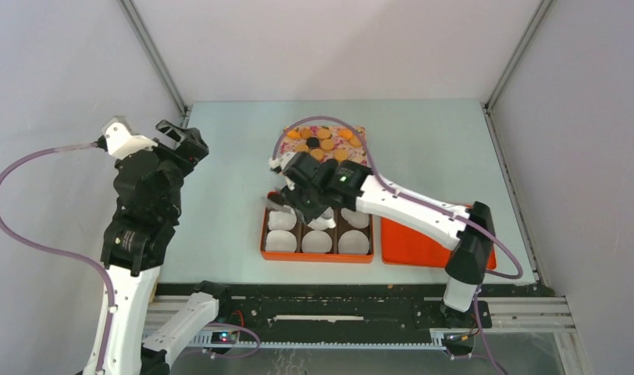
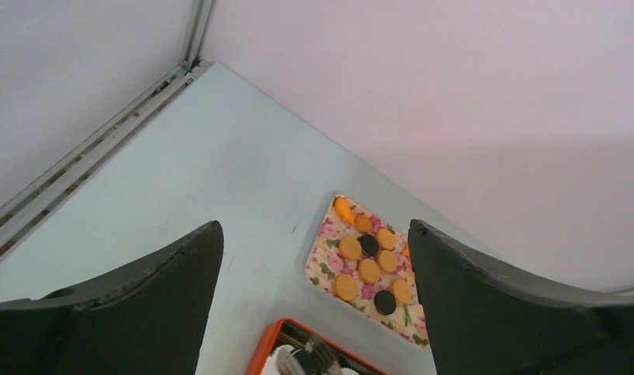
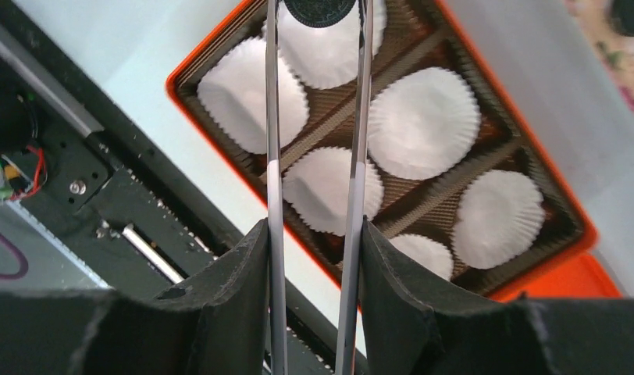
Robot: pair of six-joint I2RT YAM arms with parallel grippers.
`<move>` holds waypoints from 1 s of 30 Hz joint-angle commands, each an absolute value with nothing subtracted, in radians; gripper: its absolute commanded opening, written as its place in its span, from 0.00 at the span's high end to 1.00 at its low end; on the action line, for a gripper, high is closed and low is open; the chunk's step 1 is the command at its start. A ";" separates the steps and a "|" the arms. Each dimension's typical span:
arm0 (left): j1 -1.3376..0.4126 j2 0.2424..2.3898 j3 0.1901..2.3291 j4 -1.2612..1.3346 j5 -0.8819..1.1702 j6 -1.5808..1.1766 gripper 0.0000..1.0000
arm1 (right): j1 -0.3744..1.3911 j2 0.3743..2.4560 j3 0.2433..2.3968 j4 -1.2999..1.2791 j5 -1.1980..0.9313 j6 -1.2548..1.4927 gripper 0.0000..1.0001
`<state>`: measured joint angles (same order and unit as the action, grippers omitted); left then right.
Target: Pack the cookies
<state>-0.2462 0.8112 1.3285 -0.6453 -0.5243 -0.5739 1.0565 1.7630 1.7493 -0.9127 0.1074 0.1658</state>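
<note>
Several orange-tan and black cookies (image 1: 323,143) lie on a floral mat (image 1: 359,133) at the back; they also show in the left wrist view (image 2: 368,270). An orange tray (image 1: 264,236) holds white paper liners (image 1: 317,242). My right gripper (image 1: 300,197) is shut on metal tongs (image 3: 272,117). The tong tips pinch a black cookie (image 3: 320,9) over a liner (image 3: 329,55) in the tray's (image 3: 173,84) back left corner. My left gripper (image 1: 181,142) is open and empty, raised at the left, with its fingers (image 2: 142,297) wide apart.
An orange lid (image 1: 423,248) lies right of the tray, under the right arm. Grey walls and metal frame rails (image 1: 154,55) close in the table on three sides. A black rail with cables (image 1: 314,312) runs along the near edge.
</note>
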 commanded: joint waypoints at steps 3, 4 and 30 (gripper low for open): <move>-0.244 0.826 1.305 -0.692 -0.566 -0.542 0.07 | 1.105 1.817 1.785 -0.941 0.079 0.197 1.00; -0.244 0.823 1.301 -0.690 -0.561 -0.541 0.07 | 1.107 1.819 1.777 -0.944 0.081 0.200 1.00; -0.244 0.833 1.227 -0.612 -0.477 -0.502 0.05 | 1.106 1.856 1.761 -0.898 0.189 0.186 0.44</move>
